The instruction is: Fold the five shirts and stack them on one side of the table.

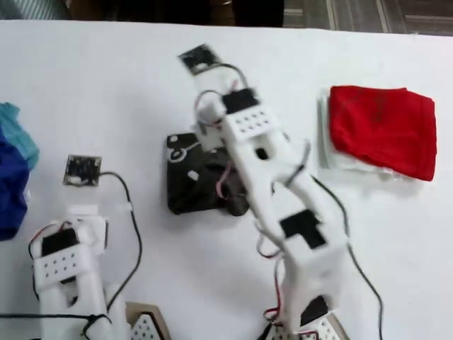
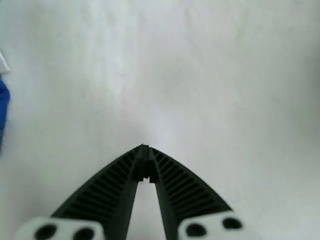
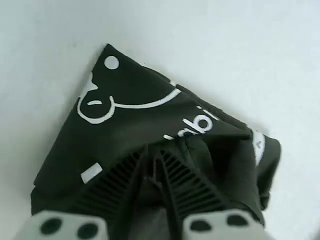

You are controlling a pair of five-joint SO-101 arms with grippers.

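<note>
White table (image 1: 106, 85), bare cloth-like surface across the whole high view. Beyond its far edge, a narrow strip of dark floor (image 1: 340, 13). Right side of table: red shirt (image 1: 382, 127), folded to a rough square, lying on top of a folded white shirt (image 1: 334, 159) whose edges show along its left and near sides; the two make a small stack. Centre of table: black shirt (image 1: 191, 180), folded into a compact bundle, white line drawing and lettering on its upper face, well apart from the stack. Left edge of table: blue shirt (image 1: 10, 184) in a loose heap, teal shirt (image 1: 18, 134) touching it on the far side, neither folded. Right arm (image 1: 283, 191) runs from the near edge toward the centre and ends over the black shirt. Right gripper (image 3: 152, 160) above the bundle, jaws clenched together with nothing between them. Left arm (image 1: 64, 262) sits at the near left, well apart from the black shirt. Left gripper (image 2: 145, 150) clenched, tips meeting, nothing between them, over bare table with a sliver of blue cloth off to one side. Thin black cables (image 1: 134, 234) trail off both arms.
</note>
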